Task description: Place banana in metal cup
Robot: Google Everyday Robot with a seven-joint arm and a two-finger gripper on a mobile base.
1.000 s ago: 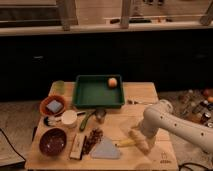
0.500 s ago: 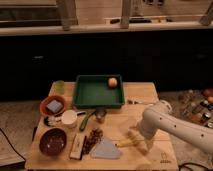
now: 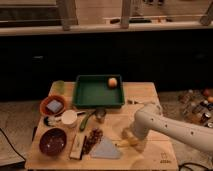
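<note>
Inventory of the wooden counter (image 3: 148,94):
- Green tray (image 3: 92,91): one.
- Round orange fruit (image 3: 113,82): one, in the tray.
- Drinking vessels: three. One metal cup (image 3: 100,115), one white mug (image 3: 69,118), one pale green cup (image 3: 59,86).
- Bowls: two. One orange bowl (image 3: 44,103), one dark red bowl (image 3: 52,141).
- Banana (image 3: 125,143): one.
- Green cucumber (image 3: 87,120): one.
- Grey-blue cloth (image 3: 105,149): one.
- White robot arm (image 3: 167,126): one, with one pincer (image 3: 128,134) low over the counter's front right, just above the banana.

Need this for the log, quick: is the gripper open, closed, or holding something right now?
Gripper: low over the table, right by the banana; whether it is open, closed or holding it cannot be told.
</note>
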